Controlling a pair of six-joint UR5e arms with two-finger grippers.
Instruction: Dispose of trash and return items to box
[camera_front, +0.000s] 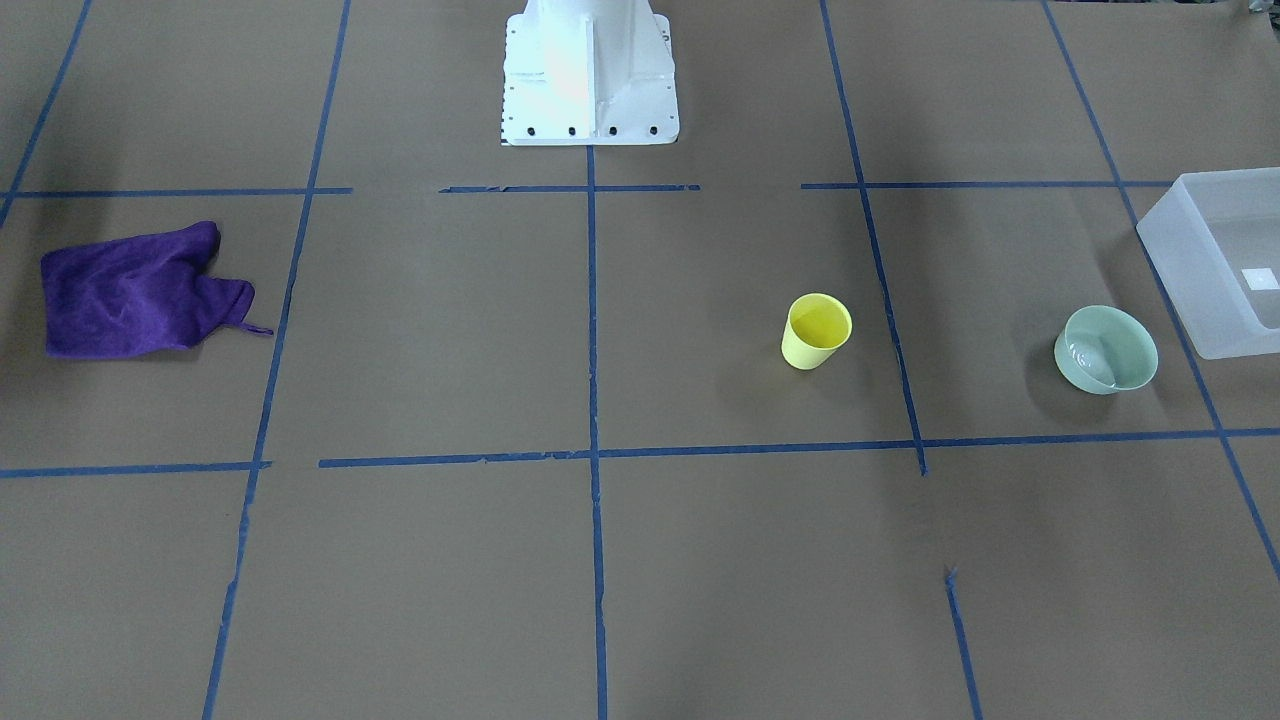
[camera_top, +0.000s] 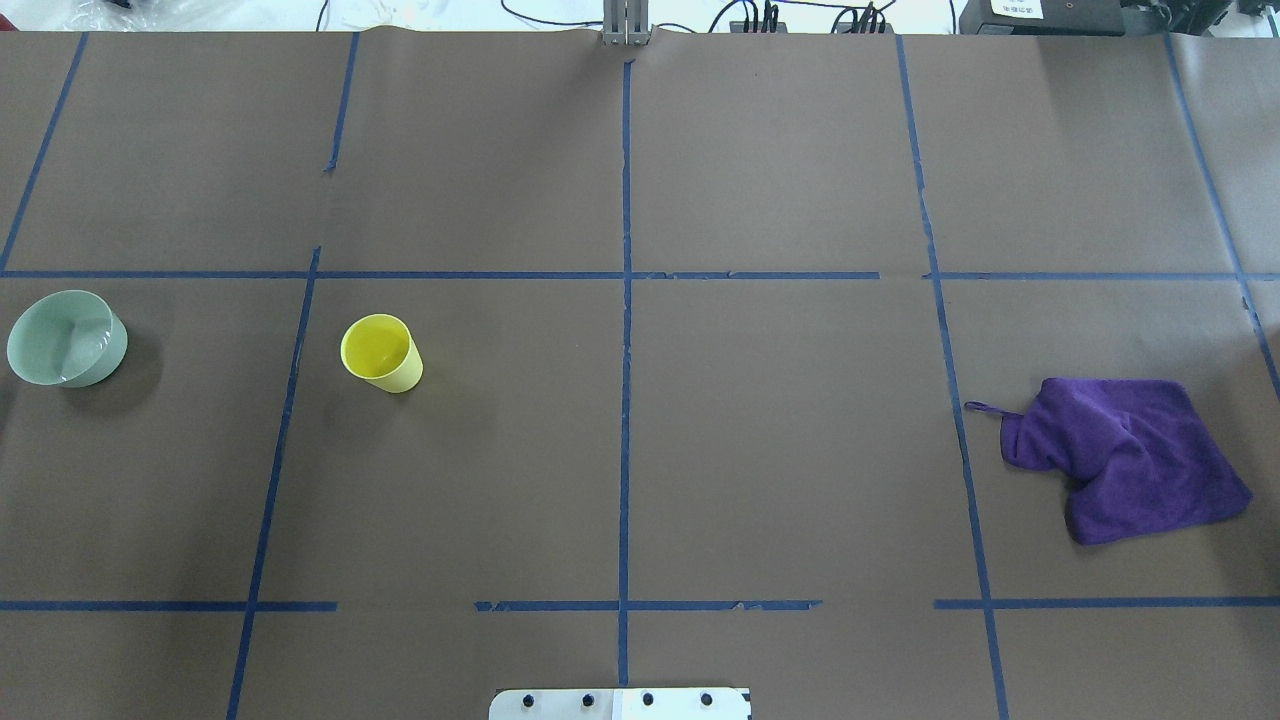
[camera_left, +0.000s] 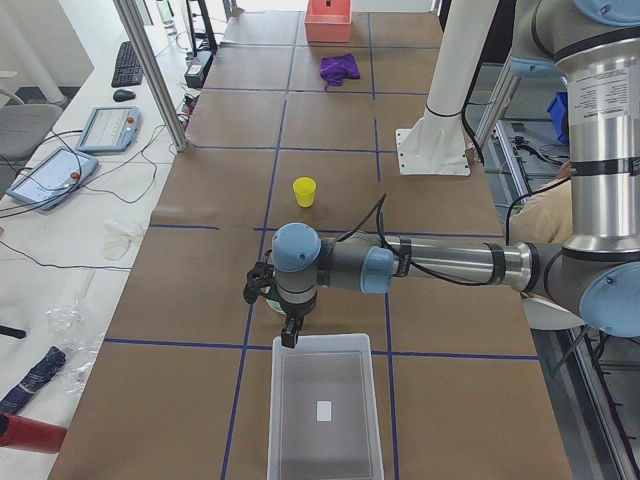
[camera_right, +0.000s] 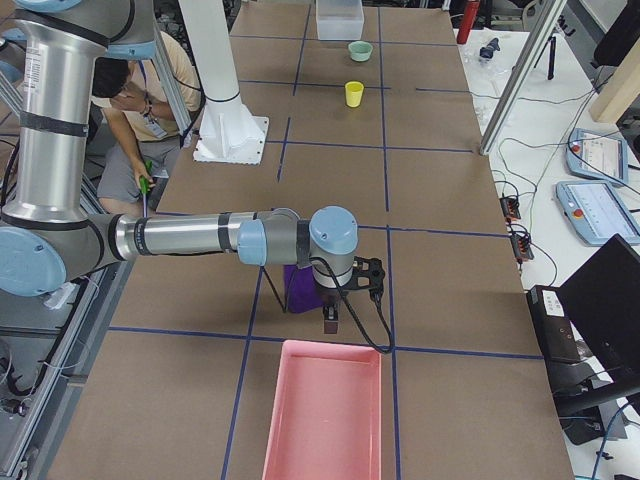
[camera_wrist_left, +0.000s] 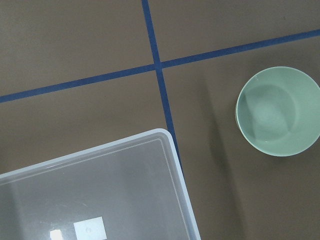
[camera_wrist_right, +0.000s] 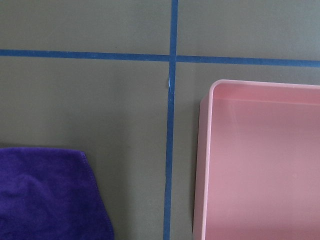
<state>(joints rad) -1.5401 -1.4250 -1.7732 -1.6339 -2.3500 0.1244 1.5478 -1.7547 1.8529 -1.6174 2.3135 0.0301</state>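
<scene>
The yellow cup (camera_front: 816, 330) stands upright on the brown table; it also shows in the overhead view (camera_top: 381, 352). The mint-green bowl (camera_front: 1105, 349) sits beside the frosted-white box (camera_front: 1190, 290), apart from it. The left wrist view looks down on the bowl (camera_wrist_left: 278, 111) and the box's corner (camera_wrist_left: 167, 137), with a white label inside. My left gripper (camera_left: 290, 335) hangs above the gap between bowl and box; I cannot tell whether it is open or shut. My right gripper (camera_right: 330, 320) hangs between the purple cloth and a pink tray; I cannot tell its state either.
A purple cloth (camera_top: 1125, 455) lies crumpled on my right side. A pink tray (camera_right: 272, 410) stands at that end of the table, its rim in the right wrist view (camera_wrist_right: 202, 150). A white post stands at the table's edge.
</scene>
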